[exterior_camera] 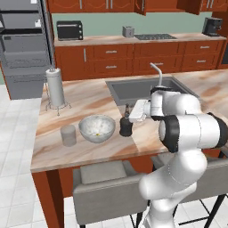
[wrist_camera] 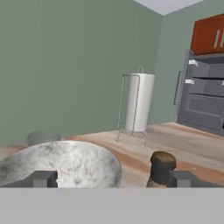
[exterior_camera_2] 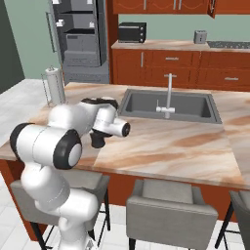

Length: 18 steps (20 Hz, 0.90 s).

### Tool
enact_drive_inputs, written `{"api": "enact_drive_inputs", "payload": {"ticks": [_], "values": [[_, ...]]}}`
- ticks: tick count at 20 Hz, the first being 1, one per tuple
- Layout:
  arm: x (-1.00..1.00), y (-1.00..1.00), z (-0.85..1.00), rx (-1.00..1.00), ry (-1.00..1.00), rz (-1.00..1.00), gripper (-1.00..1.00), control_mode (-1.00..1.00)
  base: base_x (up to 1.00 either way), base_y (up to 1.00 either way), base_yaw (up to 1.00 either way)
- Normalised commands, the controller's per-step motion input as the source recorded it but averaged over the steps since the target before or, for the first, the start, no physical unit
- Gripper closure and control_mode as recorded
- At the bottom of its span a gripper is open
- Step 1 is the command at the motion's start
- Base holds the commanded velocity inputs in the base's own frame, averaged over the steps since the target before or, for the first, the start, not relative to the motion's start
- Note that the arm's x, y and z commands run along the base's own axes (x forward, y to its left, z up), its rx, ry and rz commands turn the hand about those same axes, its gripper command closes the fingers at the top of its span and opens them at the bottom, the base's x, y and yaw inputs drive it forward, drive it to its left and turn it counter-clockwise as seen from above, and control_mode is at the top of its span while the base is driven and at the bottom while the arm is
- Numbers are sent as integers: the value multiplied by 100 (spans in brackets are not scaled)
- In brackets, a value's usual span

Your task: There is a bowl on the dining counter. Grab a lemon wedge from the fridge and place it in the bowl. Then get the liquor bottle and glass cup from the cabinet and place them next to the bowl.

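lemon wedge [exterior_camera: 97, 132] in bowl [exterior_camera: 96, 128] seen frm left base view.

My views are evenly bright under flat, diffuse rendered light, no glare; the round speckled grey bowl [exterior_camera: 96, 128] casts only a faint shadow; my hand view is soft and coarse toward its lower left

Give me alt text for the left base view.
On the marble-patterned counter a grey bowl stands between a glass cup and a dark bottle, with the robot's open hand at the bottle. A paper towel roll stands behind.
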Motion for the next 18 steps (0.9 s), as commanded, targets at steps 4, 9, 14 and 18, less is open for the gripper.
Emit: {"api": "enact_drive_inputs", "payload": {"ticks": [4, 9, 14, 18], "values": [[-8, 0, 86, 0, -14, -5, -100, -100, 0, 0, 0], [-16, 0, 96, 0, -16, -6, -100, -100, 0, 0, 0], [-66, 0, 95, 0, -13, -6, -100, -100, 0, 0, 0], [-100, -1, 60, -1, -1, -9, -100, -100, 0, 0, 0]]}}
